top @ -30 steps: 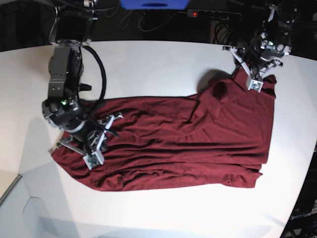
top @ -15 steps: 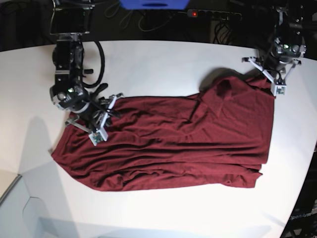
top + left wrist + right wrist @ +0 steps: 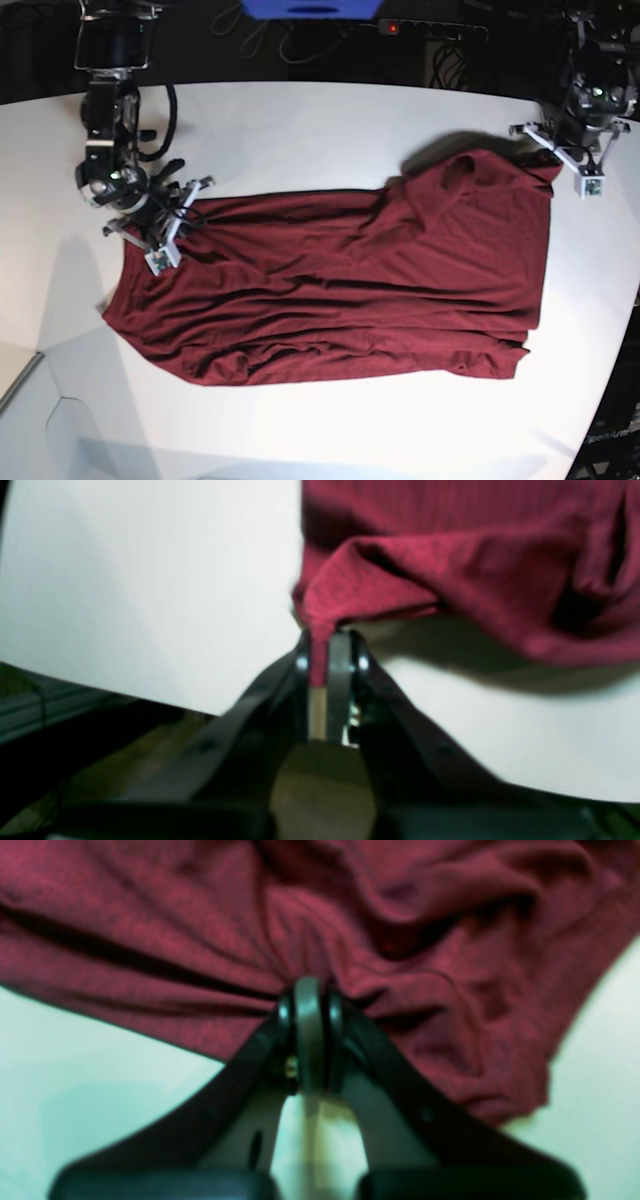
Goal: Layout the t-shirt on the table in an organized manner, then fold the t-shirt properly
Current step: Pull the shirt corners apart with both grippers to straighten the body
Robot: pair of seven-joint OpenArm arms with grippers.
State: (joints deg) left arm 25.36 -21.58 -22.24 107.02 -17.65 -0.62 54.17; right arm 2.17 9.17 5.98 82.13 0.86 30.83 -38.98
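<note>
One t-shirt (image 3: 340,280), dark maroon, lies spread lengthwise across the white desk (image 3: 300,130) — mostly flat, long wrinkles running along its length. In the base view its far right corner is lifted and bunched, throwing a shadow onto the desk behind it; the near edge sits well inside the desk's curved rim.

You've got both claws pinching the shirt:

- Left claw (image 3: 577,160) (right side of the base view): jaws pressed together on a small tuck of fabric at the shirt's upper right corner. In the left wrist view the cloth (image 3: 450,565) is drawn into a point right between the fingertips (image 3: 327,652) and hangs clear of the desk (image 3: 150,580), with shadow underneath.
- Right claw (image 3: 165,225) (left side of the base view): jaws pressed together on the shirt's upper left edge. In the right wrist view the fabric (image 3: 200,925) folds radiate out from the fingertips (image 3: 309,1005), and the cloth looks pulled taut toward the claw. Bare desk (image 3: 100,1080) shows just below that edge.

The two claws sit well apart, at opposite ends of the shirt's far edge — fabric between them is still partly slack. Beyond the desk's far edge you can see a dark background with cables, a blue object (image 3: 310,8) and a power strip (image 3: 430,30). Both wrist views are blurred, so finer fabric detail can't be read.
</note>
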